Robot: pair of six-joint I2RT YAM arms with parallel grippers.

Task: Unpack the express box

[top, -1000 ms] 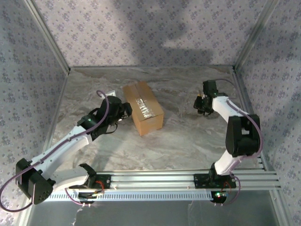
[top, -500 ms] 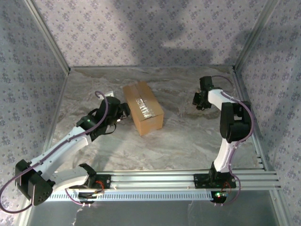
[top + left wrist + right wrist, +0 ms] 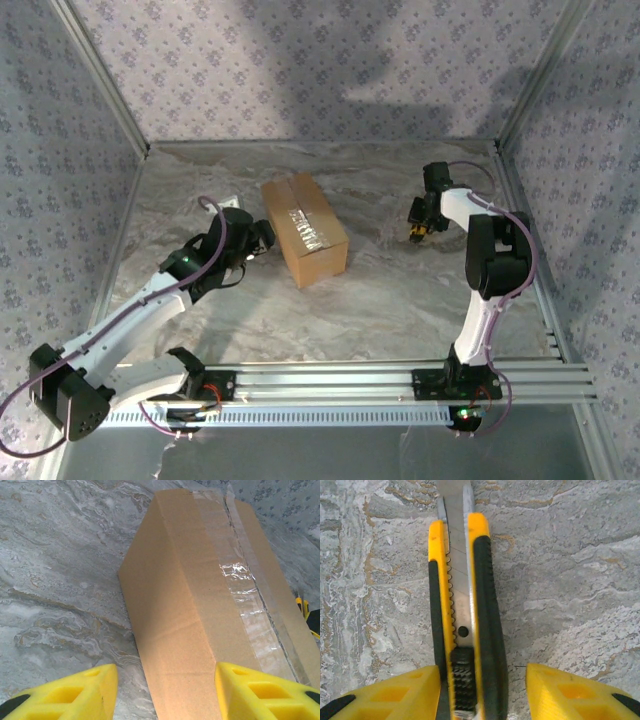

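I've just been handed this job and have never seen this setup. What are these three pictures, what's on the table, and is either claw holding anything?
You are looking at two robot arms bolted at the near edge of a marble-patterned table. The wide picture comes from a camera above and behind them. The other two come from a camera on each wrist, and the yellow shapes at the bottom are that arm's own fingers. On the table stands a brown cardboard box, its top seam taped shut. The left gripper is open, close beside the box, not gripping it. The right gripper is open around a yellow-and-black utility knife. A gap shows beside one finger, so the knife is not clamped.
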